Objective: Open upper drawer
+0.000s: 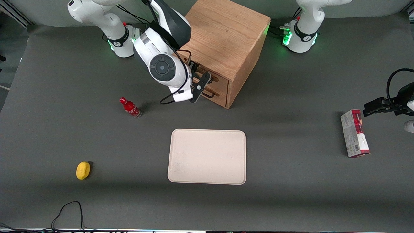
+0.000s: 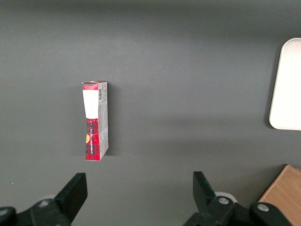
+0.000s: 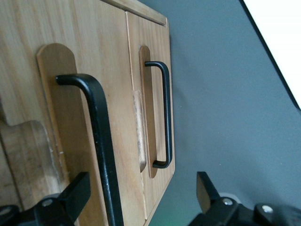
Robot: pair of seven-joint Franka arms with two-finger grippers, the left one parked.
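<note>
The wooden cabinet (image 1: 226, 35) stands near the arm bases, its two drawer fronts facing the working arm's end of the table. The upper drawer (image 1: 222, 81) (image 3: 28, 108) looks closed; its dark bar handle (image 1: 213, 77) (image 3: 101, 141) runs between my fingers. My gripper (image 1: 200, 86) (image 3: 141, 197) is open right in front of that drawer. One finger (image 3: 70, 193) is close beside the bar, the other finger (image 3: 207, 190) well clear of it. No finger touches the bar. The lower drawer (image 3: 148, 42) with its own handle (image 3: 164, 113) sits nearer the table.
A small red bottle (image 1: 130, 107) stands beside my arm, nearer the front camera. A beige tray (image 1: 207, 157) (image 2: 287, 84) lies mid-table. A yellow lemon (image 1: 83, 170) rests toward the working arm's end. A red-and-grey box (image 1: 354, 133) (image 2: 95, 120) lies toward the parked arm's end.
</note>
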